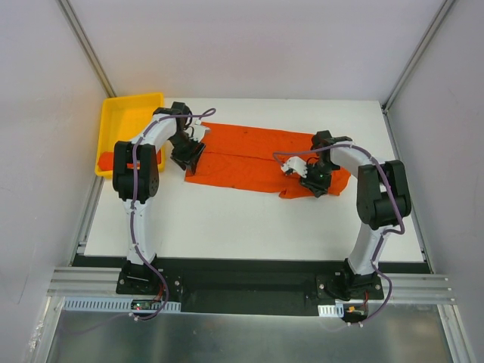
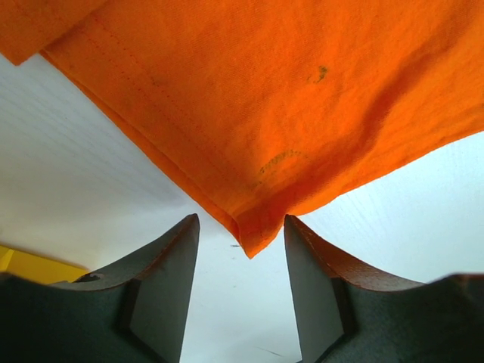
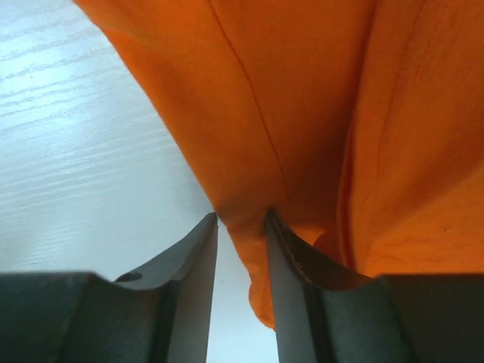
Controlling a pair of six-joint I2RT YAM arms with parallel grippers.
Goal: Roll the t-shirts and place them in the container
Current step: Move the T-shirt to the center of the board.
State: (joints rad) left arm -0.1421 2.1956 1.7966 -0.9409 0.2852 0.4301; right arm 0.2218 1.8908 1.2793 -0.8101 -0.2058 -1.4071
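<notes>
The left pincer (image 2: 242, 224) stands apart around a corner of the t-shirt (image 1: 249, 155); the right pincer (image 3: 240, 219) is still open around the t-shirt's edge. Grip both ends firmly, then roll evenly.

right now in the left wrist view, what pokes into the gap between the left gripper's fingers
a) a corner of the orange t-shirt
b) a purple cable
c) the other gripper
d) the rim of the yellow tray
a: a hemmed corner of the t-shirt points down into the gap of the left gripper, whose jaws stand open on either side of it, with the white table showing around the tip.
</notes>
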